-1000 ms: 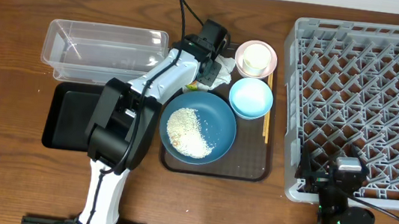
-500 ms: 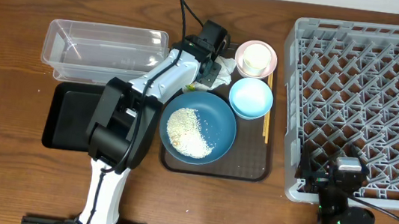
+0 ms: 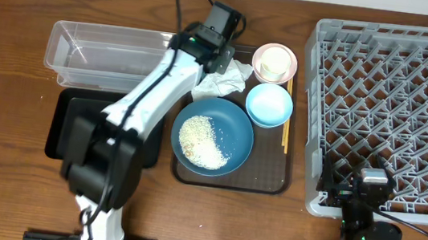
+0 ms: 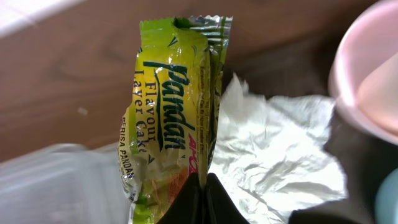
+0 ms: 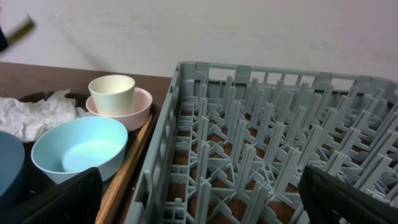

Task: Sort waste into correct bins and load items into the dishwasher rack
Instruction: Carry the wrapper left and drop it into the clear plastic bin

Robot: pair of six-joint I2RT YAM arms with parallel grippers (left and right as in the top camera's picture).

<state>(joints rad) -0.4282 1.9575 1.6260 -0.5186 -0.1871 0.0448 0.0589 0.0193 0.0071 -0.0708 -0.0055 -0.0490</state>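
Near the far left corner of the desk stands the clear plastic tub (image 3: 84,57), with the black tray (image 3: 68,124) just in front. The left pincer (image 4: 202,200) is clamped on the bottom edge of the pandan cake wrapper (image 4: 168,106), above the napkin (image 4: 273,155) near the far edge. It is best to carry the wrapper left and release it low over a bin. The right pincer (image 5: 199,202) rests open.

Overhead looks straight down — both close wrist views share the napkin (image 4: 273,149).
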